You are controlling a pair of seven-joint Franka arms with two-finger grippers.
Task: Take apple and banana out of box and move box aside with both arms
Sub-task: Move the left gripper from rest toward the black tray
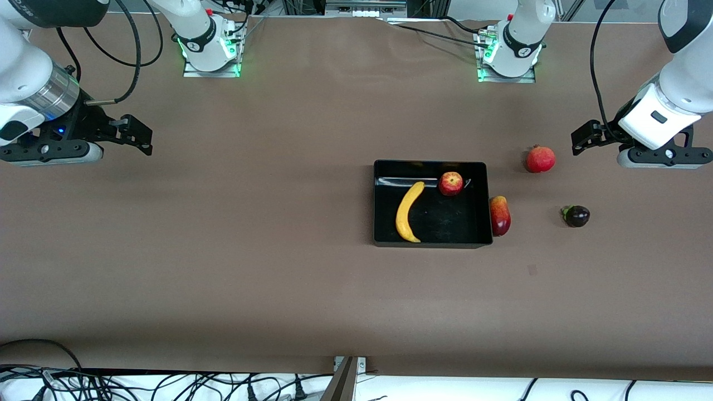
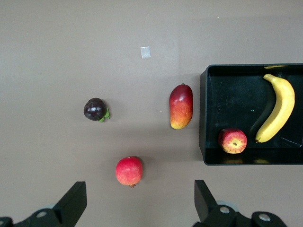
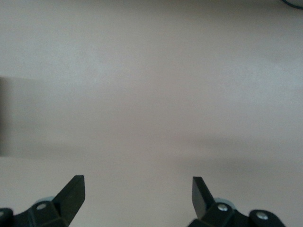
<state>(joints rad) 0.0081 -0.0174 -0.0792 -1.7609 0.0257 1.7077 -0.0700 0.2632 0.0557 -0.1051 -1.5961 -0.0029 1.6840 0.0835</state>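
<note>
On the table (image 1: 223, 250) the box (image 1: 384, 234) holds the banana (image 1: 407, 211) and apple (image 1: 450, 183), a mango (image 1: 500, 215) touching its wall toward the left arm's end, while the left tool (image 2: 139, 201) and right tool (image 3: 138, 196) hover wide open, empty.

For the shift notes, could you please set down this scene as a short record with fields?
box: black bin, mid-table
in box: banana, apple
beside box: red-yellow fruit, against its wall toward the left arm's end
loose: red round fruit, dark purple fruit
left gripper: open, empty, over the table by the red round fruit
right gripper: open, empty, over bare table
</note>
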